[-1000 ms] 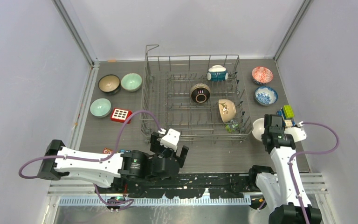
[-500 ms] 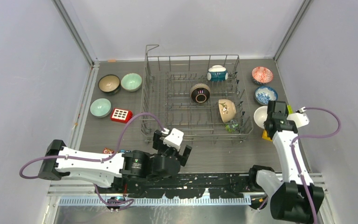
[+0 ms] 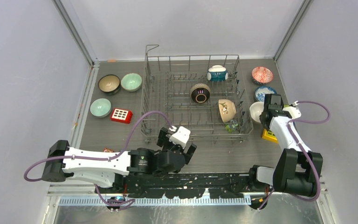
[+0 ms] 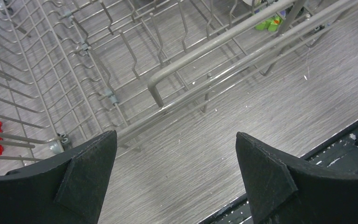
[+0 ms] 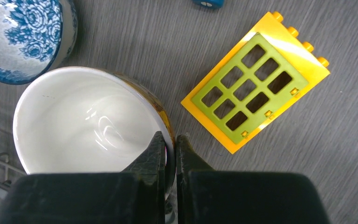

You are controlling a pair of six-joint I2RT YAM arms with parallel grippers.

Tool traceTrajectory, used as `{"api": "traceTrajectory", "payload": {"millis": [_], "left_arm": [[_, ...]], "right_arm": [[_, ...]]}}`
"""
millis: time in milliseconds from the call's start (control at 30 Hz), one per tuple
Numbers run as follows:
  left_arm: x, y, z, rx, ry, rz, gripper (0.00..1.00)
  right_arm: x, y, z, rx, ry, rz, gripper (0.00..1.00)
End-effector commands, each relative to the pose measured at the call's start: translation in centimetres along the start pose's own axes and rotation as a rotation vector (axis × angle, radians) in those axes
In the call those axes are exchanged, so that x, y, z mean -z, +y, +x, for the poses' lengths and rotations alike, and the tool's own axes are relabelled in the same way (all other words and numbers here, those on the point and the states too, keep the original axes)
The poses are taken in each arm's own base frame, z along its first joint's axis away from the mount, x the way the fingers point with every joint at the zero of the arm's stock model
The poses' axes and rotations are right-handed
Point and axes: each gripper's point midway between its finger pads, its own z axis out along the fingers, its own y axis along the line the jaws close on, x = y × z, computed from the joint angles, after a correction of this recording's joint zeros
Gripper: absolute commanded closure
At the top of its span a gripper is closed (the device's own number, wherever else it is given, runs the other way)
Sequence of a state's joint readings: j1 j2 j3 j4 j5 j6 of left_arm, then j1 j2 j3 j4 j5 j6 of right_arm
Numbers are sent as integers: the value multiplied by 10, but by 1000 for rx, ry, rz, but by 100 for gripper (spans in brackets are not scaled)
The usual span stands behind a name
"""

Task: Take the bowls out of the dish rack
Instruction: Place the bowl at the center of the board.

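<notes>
Holding a white bowl [image 5: 88, 121] by its rim, the right jaws are pinched narrow on the wall, one finger inside and one outside. This bowl is out of the dish rack [image 3: 191, 57], just beside its right side, near a blue-and-white bowl [image 5: 23, 37] and a yellow block [image 5: 256, 84]. I cannot tell if it touches the counter [image 5: 307, 163]. I judge the step in hand is setting it down. Next, these jaws must open and lift away without tipping it. The left jaws stand wide and empty at the rack's near edge. Inside the rack sit a dark bowl [image 3: 200, 93], a cream bowl [image 3: 227, 110] and a teal-and-white bowl [image 3: 217, 73].
</notes>
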State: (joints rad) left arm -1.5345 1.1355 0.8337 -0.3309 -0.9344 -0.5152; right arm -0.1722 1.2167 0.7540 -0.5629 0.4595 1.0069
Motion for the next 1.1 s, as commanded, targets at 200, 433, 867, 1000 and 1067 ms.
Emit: {"api": "traceTrajectory", "payload": {"millis": [200,433,867,1000,1067], "left_arm": [[-4,-11,-5,42,1,30,0],[-4,-13,-2,39,22,32,0],[-2,-14,-2,52,45,30,0],[0,-13,-9,49,38,30,0],[1,-14,-13,46,34,36,0]], "right_arm": [[-19,10,-15,-72,-56,13,99],[-28,-10,-13,-71,-39,59,99],[-27,-12,-7,-67,4,31,61],[-4,-3,-27,-87,-29,-5,37],[10,0,-38,-92,-42,-11,29]]}}
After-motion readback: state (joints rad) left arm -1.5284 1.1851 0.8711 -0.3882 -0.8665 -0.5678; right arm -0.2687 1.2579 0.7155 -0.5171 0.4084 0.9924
